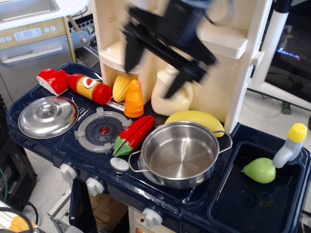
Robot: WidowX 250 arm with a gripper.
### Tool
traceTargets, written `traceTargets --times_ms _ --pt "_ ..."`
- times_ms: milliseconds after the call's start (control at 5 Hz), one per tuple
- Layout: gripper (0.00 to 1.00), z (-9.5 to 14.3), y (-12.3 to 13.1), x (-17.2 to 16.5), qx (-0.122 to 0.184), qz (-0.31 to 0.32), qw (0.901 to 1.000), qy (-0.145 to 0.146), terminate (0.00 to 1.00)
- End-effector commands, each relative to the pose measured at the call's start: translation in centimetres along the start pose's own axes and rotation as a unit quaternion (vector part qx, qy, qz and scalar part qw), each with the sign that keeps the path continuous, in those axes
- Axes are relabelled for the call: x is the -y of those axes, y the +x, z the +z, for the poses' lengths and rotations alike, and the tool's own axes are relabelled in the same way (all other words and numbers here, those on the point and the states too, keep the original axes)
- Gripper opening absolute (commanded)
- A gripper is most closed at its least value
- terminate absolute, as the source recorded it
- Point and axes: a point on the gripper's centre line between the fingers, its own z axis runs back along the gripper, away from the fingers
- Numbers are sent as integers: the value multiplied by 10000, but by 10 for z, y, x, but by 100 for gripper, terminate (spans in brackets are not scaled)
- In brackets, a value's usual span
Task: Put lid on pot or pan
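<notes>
The lid (48,116), a shiny domed steel disc with a small knob, lies flat at the left end of the dark blue toy stove top (58,148). The steel pot (179,154) with two wire loop handles stands uncovered and empty at the front centre-right. My black gripper (153,73) is blurred, high above the middle of the stove, in front of the cream shelf unit. Its two fingers (132,51) hang spread apart with nothing between them. It is well clear of both lid and pot.
A grey burner ring (103,130) with a red centre sits between lid and pot. A red pepper (133,136), banana (197,118), orange cone (134,99), corn (120,88), ketchup bottle (90,88) and cream jug (170,92) crowd the back. A green pear (259,170) and yellow-capped bottle (291,145) are in the sink.
</notes>
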Motion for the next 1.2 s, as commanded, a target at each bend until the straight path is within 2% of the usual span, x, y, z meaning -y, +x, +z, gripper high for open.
traceTargets --times_ms 0,200,400,600,1000 --pt "100 -26 -17 -75 388 249 9989 -88 0" --pt "100 -61 -26 -91 526 72 9980 -345 0" --pt "100 -87 -23 -103 326 12 9978 -584 0" --pt "100 -117 -23 -107 515 -90 9951 -839 0" --pt "100 -149 -22 -118 1192 -291 9865 -1085 0"
